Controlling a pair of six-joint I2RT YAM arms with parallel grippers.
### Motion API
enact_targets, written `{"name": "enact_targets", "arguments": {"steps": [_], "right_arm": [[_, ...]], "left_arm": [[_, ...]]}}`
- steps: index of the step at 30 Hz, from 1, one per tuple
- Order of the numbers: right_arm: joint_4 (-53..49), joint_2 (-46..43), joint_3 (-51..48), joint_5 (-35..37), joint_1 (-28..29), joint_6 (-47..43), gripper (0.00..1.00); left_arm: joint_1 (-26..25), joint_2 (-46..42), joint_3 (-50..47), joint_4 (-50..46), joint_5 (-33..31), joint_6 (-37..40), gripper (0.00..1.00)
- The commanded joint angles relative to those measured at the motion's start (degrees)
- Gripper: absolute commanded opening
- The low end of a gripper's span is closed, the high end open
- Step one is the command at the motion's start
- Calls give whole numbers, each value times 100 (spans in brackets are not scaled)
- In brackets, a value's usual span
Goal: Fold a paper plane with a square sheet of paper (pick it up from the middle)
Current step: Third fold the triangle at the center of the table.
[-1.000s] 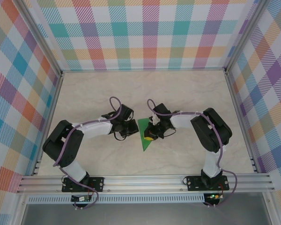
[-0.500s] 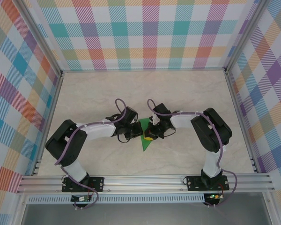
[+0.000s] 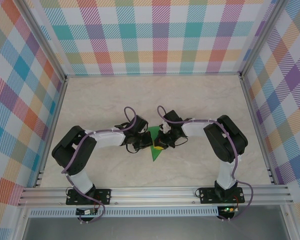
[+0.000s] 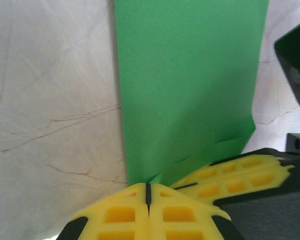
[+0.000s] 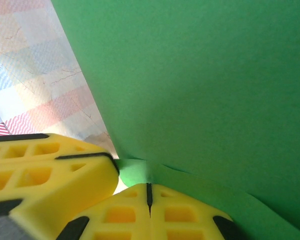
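1. Paper (image 3: 154, 154) is folded to a green wedge, lying on the table (image 3: 200, 100) between the 2 arms.
2. Left jaws and right jaws are pressed together, each nipping its edge mid-span.
3. Featherlight, floppy, creases easily, so I'd hold gently near the middle.

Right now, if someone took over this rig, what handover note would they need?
The left gripper is shut on the paper, fingers pressed together.
The right gripper is shut on it too, close beside the left.
The paper is near the middle of the table, between both grippers, folded to a narrow shape with its point toward the near edge.
Done: early folds.
Left: the remaining creases and wings, it seems.
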Motion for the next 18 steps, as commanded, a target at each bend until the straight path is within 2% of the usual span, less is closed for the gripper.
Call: {"name": "enact_targets", "arguments": {"steps": [1,18], "right_arm": [[-386,173,-163,524,20,-62,0],[-425,-234,6,329,20,-75,0]], "left_arm": [[-87,105,-42,59,51,-7,0],[-117,217,40,-512,-236,254,0]]}}
